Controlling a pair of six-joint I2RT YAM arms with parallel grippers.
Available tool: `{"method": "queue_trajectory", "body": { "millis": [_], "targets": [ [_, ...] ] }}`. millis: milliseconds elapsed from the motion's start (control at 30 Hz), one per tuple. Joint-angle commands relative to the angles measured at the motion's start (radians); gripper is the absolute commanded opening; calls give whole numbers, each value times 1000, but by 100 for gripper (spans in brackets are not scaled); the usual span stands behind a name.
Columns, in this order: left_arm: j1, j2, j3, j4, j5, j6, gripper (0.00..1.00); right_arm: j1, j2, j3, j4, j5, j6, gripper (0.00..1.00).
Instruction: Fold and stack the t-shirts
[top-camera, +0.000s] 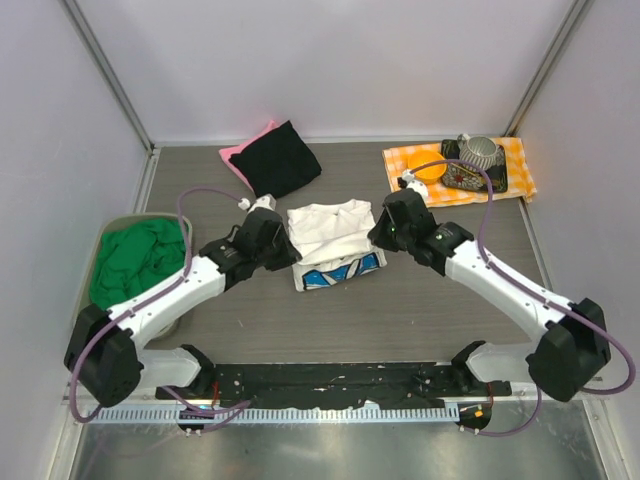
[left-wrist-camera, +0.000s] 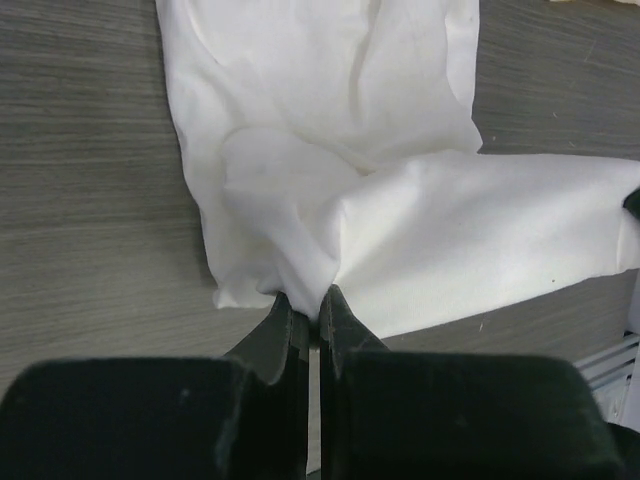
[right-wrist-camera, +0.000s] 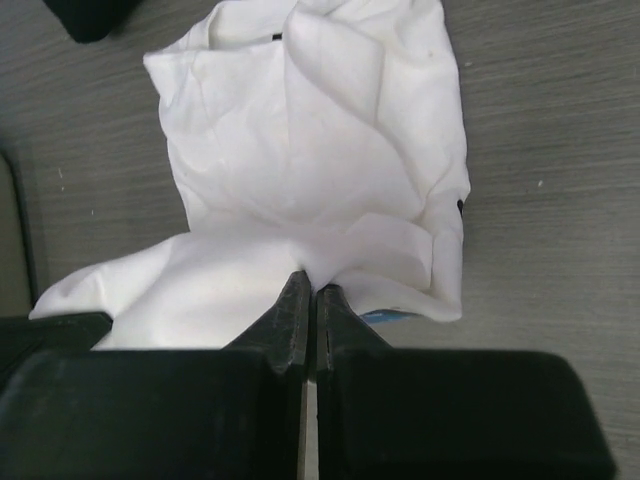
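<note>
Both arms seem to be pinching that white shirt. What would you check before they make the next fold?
1. The left gripper holds the white t-shirt: ok, shut on cloth.
2. The right gripper holds it too: ok.
3. Shirt smooth: not ok, wrinkled.
4. All layers caught in each pinch: cannot tell.
5. The black t-shirt out of the way: ok, lies behind, apart.
</note>
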Motion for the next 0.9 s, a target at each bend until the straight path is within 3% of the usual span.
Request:
{"method": "queue_trajectory", "body": {
  "millis": [0, 233, 733, 767, 800, 833, 867],
  "targets": [
    [77, 84, 65, 101, 88, 47, 0, -98, 76, 85, 96, -27, -45, 1],
    [172, 242, 186, 152, 171, 66, 0, -209, 252, 179, 153, -128, -42, 1],
    [303, 545, 436, 125, 241, 86, 0, -279, 585, 444, 176, -190, -33, 3],
    [315, 567, 445, 125, 240, 83, 1, -281, 602, 458, 178, -188, -38, 12],
    [321, 582, 450, 123, 240, 78, 12, -284, 643, 472, 178, -187, -39, 21],
    [326, 596, 454, 135, 238, 69, 25, -286, 660, 501, 179, -190, -39, 44],
    [335, 628, 463, 129, 215, 69, 41, -286, 680, 516, 182, -179, -45, 58]
  ]
}}
